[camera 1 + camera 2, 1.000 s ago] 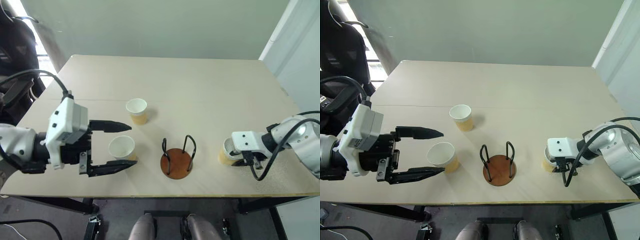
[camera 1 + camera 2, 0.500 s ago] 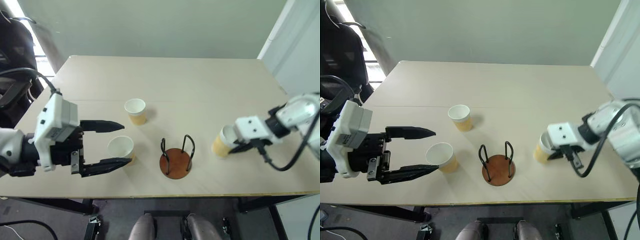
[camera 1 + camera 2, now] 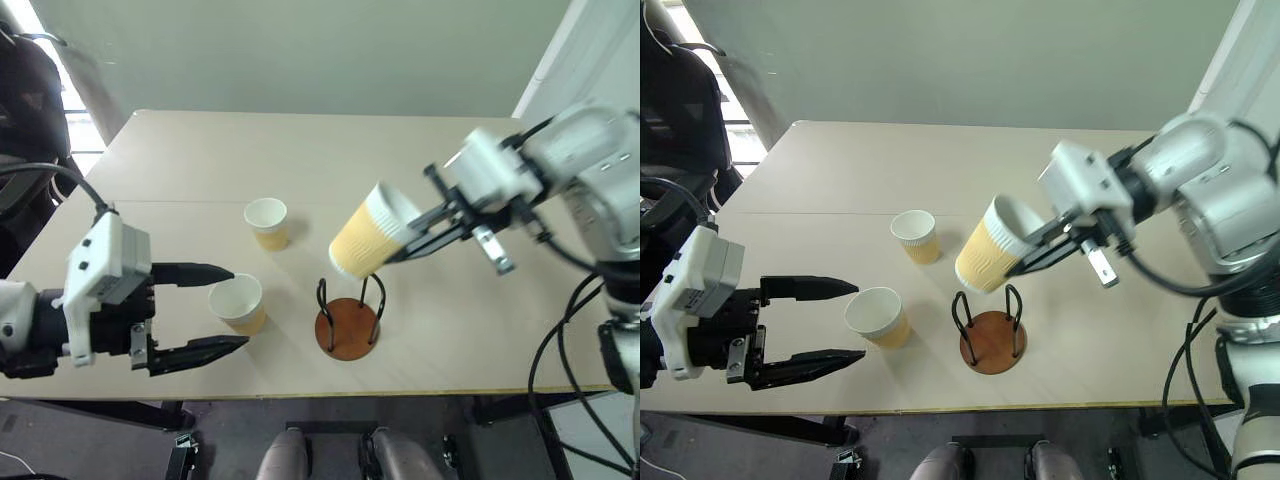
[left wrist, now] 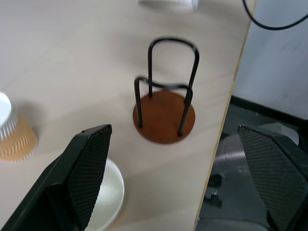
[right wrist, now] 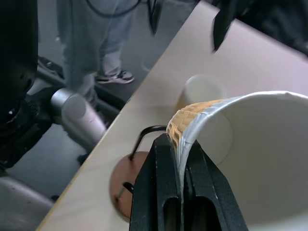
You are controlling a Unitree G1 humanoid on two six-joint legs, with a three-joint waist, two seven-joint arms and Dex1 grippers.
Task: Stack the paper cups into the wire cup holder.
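My right gripper (image 3: 400, 250) is shut on the rim of one paper cup (image 3: 365, 235), one finger inside and one outside. It holds the cup tilted in the air just above the wire cup holder (image 3: 347, 325), a reddish-brown disc with black wire loops near the table's front edge. In the right wrist view its fingers (image 5: 166, 192) pinch the cup wall (image 5: 250, 159) with the holder (image 5: 126, 185) below. A second paper cup (image 3: 875, 317) stands upright left of the holder, at the tips of my open left gripper (image 3: 858, 320). A third paper cup (image 3: 266, 222) stands farther back.
The beige table (image 3: 330, 160) has bare room behind the cups and to the right of the holder. Its front edge (image 3: 400, 390) runs close to the holder. A dark chair (image 3: 680, 110) stands off the table's far left corner.
My right gripper has lifted its cup off the table's right side and carried it up and left, over the holder, tilting it. My left gripper drew back slightly, still open.
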